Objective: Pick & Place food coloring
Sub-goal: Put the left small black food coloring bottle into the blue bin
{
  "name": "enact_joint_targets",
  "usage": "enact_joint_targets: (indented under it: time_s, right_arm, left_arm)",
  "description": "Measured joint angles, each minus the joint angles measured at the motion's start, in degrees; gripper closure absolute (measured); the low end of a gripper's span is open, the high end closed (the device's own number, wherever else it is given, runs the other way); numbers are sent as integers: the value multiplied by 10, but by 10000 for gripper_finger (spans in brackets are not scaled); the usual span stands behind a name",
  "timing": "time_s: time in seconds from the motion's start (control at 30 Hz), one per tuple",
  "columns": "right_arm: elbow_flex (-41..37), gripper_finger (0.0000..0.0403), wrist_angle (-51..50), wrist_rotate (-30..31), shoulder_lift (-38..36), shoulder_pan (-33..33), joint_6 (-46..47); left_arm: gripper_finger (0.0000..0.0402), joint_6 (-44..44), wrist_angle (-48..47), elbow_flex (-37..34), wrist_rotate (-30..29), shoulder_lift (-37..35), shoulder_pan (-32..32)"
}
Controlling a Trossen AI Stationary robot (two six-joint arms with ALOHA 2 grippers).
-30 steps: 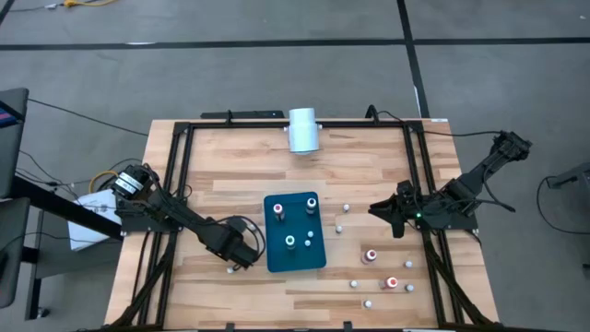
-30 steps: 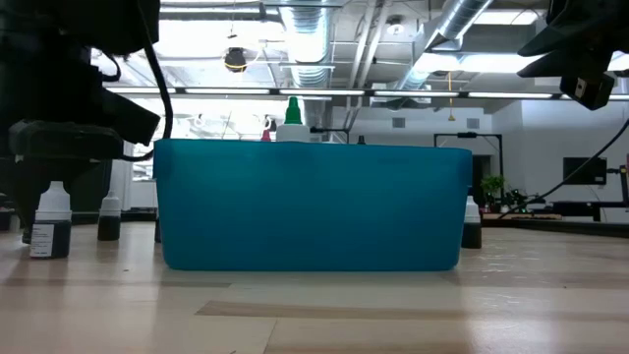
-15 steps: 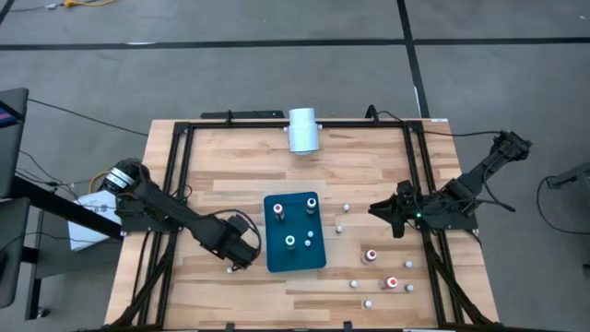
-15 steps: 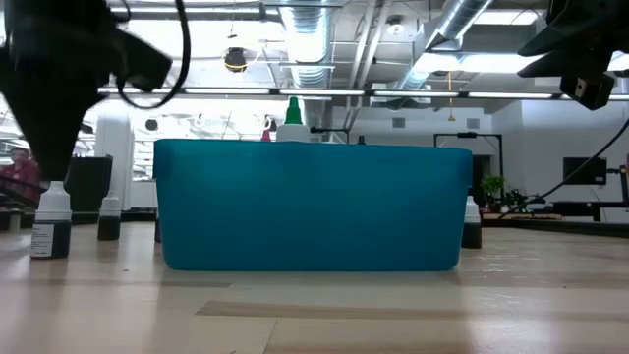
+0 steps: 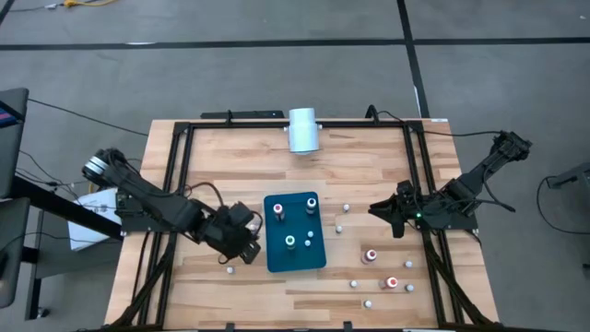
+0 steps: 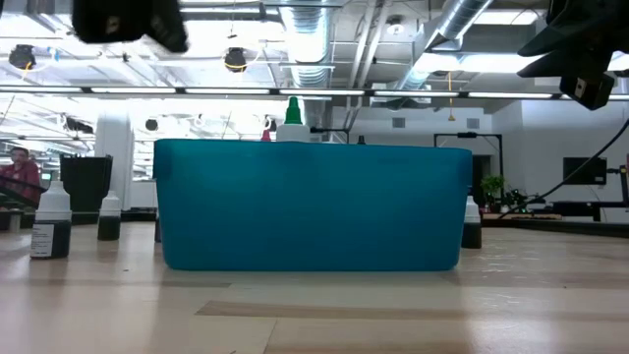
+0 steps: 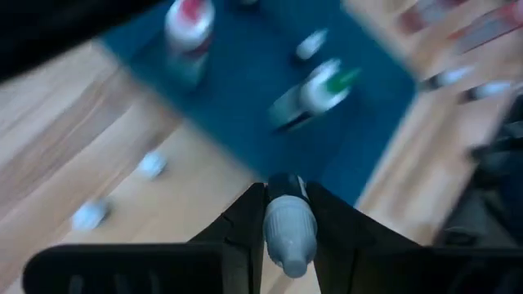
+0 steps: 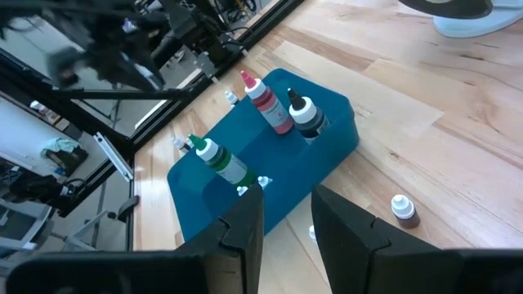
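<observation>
The food coloring is a set of tiny bottles. Several stand in the teal tray [image 5: 297, 255], among them a red-topped one [image 8: 263, 101] and a green-topped one [image 8: 214, 155]. Others stand loose on the wood to the tray's right [image 5: 370, 255] and left [image 5: 230, 270]. My left gripper [image 5: 243, 234] hangs above the table just left of the tray, shut on one small bottle [image 7: 286, 233]. My right gripper [image 5: 398, 219] waits at the right side of the table, open, with nothing between its fingers [image 8: 245, 222]. My left gripper pinches the small bottle between its two fingers, which slant down toward the tray. The whitish cap end [image 7: 288, 245] shows far back between them and the dark body [image 7: 283, 184] lies at the fingertips. The bottle is lifted clear of the table.
A large white cylinder [image 5: 303, 130] lies at the table's far edge. A black frame [image 5: 181, 157] runs around the wooden top. Two loose bottles [image 6: 51, 218] stand left of the tray in the low view. A person shows in the room at the far left [image 6: 15, 172].
My left gripper has risen well above the table beside the tray's left side and has tipped from pointing steeply down to a slant toward the tray. It has stayed shut on the small bottle, which has come up with it. The loose bottles nearby have stayed where they were.
</observation>
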Motion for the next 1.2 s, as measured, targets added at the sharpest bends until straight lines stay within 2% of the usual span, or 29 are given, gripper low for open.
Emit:
enact_joint_targets:
  time_s: [0.23,0.4,0.63,0.9,1.2]
  right_arm:
    - [0,308,0,0,0,0,-1]
    - [0,308,0,0,0,0,-1]
    - [0,308,0,0,0,0,0]
    - [0,308,0,1,0,0,0]
    - [0,308,0,1,0,0,0]
  left_arm:
    - [340,67,103,0,-28,-4,11]
    - [338,71,113,0,-41,-4,38]
    - [340,93,129,-1,-27,7,82]
    - [337,156,229,0,37,55,140]
    - [336,196,243,-1,103,111,196]
